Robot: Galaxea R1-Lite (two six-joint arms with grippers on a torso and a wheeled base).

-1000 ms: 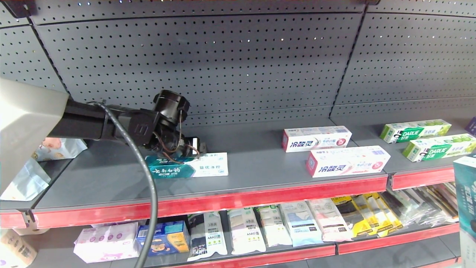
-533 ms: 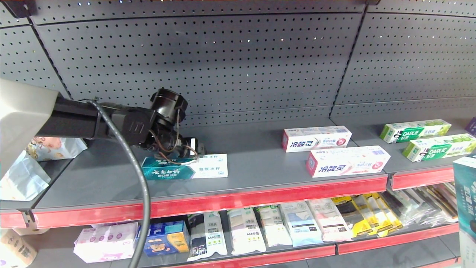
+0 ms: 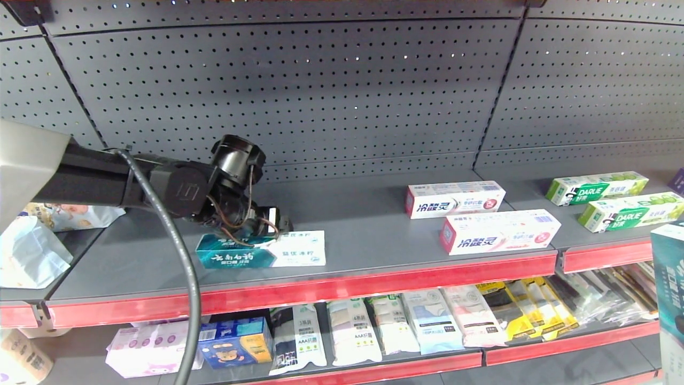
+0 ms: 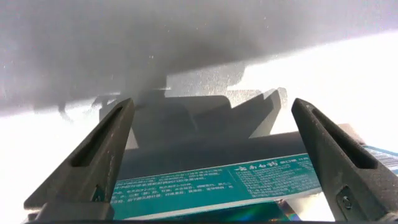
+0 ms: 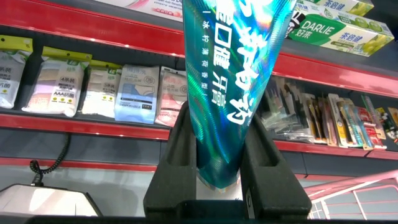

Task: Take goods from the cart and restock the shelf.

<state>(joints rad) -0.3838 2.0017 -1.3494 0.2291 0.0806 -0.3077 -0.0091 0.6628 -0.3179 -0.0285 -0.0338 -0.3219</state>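
Left gripper (image 3: 269, 224) is positioned low over the grey shelf board (image 3: 374, 235), directly above the rear edge of the shelved teal toothpaste box (image 3: 262, 250). In the left wrist view, the left gripper (image 4: 211, 109) has its fingers (image 4: 99, 155) spread wide, one on each side, with the shelved teal toothpaste box (image 4: 205, 186) lying flat between them. Contact between fingers and box cannot be determined. The box lies lengthwise, close to the red front strip (image 3: 320, 291).

Right gripper (image 5: 221, 127) is pressed against both sides of the held teal toothpaste box (image 5: 233, 62), which stands upright out of the jaws. The same held box (image 3: 668, 289) appears at the right edge of the head view, in front of the shelving.

Further right on the board lie two white-and-red toothpaste boxes (image 3: 499, 231), then two green-and-white toothpaste boxes (image 3: 630, 211) on the adjoining bay. Flat packets (image 3: 352, 331) fill the lower shelf.
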